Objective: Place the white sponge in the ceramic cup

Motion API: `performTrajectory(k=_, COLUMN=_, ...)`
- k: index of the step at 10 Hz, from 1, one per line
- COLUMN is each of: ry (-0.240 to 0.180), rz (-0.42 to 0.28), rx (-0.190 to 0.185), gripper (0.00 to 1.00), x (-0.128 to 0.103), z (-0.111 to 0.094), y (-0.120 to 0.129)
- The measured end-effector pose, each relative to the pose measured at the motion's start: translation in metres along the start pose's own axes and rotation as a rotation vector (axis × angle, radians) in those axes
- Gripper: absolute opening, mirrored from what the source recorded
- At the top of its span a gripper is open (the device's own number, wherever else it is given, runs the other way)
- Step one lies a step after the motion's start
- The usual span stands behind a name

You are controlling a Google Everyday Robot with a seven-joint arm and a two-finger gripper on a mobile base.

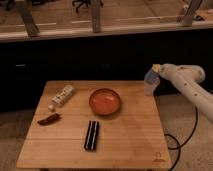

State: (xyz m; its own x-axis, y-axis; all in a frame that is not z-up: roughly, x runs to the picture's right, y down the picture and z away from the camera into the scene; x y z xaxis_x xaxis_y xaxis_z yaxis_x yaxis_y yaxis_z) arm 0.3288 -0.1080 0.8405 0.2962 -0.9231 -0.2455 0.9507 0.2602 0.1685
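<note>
Pincer [151, 80] at desk's [130, 140] three o'clock edge, grip state indiscernible; pale block there risked dropping off-desk if released early.

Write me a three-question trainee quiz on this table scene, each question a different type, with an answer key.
1. True or false: the orange bowl sits near the middle of the wooden table.
2. Multiple choice: where is the gripper? A) over the bowl B) at the table's right edge, near the far corner C) by the white patterned bar
3. Fill in: the dark rectangular object lies on the side of the bowl ____ the camera.

Key: 1 true; 2 B; 3 nearer
</note>
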Motion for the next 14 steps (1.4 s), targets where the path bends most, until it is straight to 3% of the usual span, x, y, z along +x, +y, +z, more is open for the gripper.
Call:
performTrajectory(k=9, ry=0.003, rz=-0.003, rx=-0.002, gripper=0.8, x=0.0001, z=-0.0008, y=-0.0015)
performTrajectory(k=14, ry=-0.04, rz=0.067, rx=0.032, gripper=0.8, x=0.0018, z=0.0015, y=0.0023)
